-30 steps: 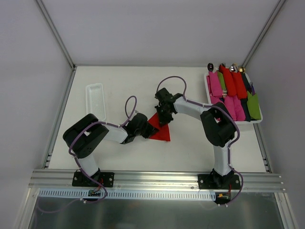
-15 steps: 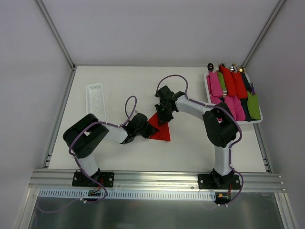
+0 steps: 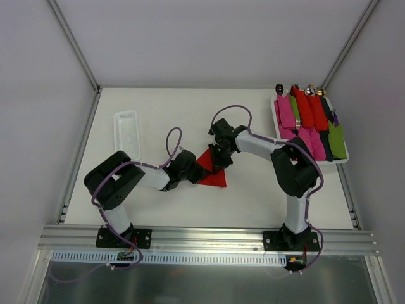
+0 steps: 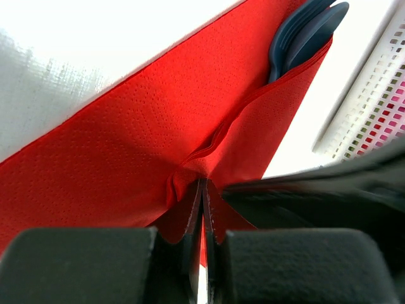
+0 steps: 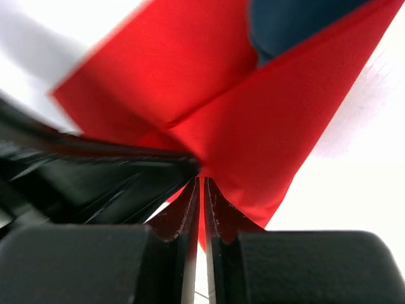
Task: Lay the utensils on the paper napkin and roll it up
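Note:
The bright-red paper napkin (image 3: 214, 177) lies mid-table, folded over dark blue utensils (image 4: 305, 33) whose ends poke out of the fold (image 5: 297, 22). My left gripper (image 3: 193, 166) is at the napkin's left side and is shut on a pinched pleat of the paper (image 4: 204, 185). My right gripper (image 3: 219, 158) comes in from the far right, and its jaws are shut on a napkin edge (image 5: 202, 182). The two grippers are close together, each seeing the other's black body (image 4: 316, 190) (image 5: 95, 171). Most of the utensils are hidden under the paper.
A white basket (image 3: 276, 119) at the far right holds several rolled bundles in pink, red, green and dark colours. A narrow white tray (image 3: 126, 132) lies at the far left. Metal frame posts run along both sides of the table.
My right gripper has shifted slightly right and toward the near edge, drawing the napkin's upper flap with it. The left gripper has stayed put, still pinching the paper.

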You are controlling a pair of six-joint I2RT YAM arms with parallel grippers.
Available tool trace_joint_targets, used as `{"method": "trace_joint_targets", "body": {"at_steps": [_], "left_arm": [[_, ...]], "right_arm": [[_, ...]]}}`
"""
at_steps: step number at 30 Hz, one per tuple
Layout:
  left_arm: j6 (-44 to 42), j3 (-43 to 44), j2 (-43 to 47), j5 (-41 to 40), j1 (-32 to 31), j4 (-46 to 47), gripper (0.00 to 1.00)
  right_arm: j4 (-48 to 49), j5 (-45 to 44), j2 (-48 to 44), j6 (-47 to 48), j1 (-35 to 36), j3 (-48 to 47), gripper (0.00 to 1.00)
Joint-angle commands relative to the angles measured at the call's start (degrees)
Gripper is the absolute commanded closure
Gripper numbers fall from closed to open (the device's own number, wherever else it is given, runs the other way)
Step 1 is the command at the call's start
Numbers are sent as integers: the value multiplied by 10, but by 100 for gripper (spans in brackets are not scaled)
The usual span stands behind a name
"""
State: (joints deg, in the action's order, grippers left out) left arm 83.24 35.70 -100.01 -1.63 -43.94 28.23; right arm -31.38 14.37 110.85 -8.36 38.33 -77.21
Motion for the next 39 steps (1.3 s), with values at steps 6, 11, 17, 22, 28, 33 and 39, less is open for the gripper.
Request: {"method": "trace_joint_targets", "body": {"at_steps": [6, 11, 17, 22, 28, 33, 39], "left_arm": [[-19, -34, -35, -45, -5, -153, 100], [-21, -33, -37, -44, -4, -154, 100], [-23, -35, -34, -44, -4, -154, 100], [-25, -34, -34, -42, -4, -153, 100], [-26, -36, -30, -44, -3, -154, 100], [-24, -36, -32, -42, -2, -154, 100], [-26, -36, -33, -41, -1, -156, 100]], "right_arm": [[-1, 6, 39, -14, 5, 35, 91], [0, 46, 19, -7, 5, 23, 90], [-6, 61, -62, 2, 3, 13, 86], [-5, 67, -64, 6, 5, 43, 86], [15, 72, -43, 5, 15, 79, 87], [17, 62, -6, 5, 18, 96, 87], [13, 74, -5, 0, 18, 83, 88]]}}
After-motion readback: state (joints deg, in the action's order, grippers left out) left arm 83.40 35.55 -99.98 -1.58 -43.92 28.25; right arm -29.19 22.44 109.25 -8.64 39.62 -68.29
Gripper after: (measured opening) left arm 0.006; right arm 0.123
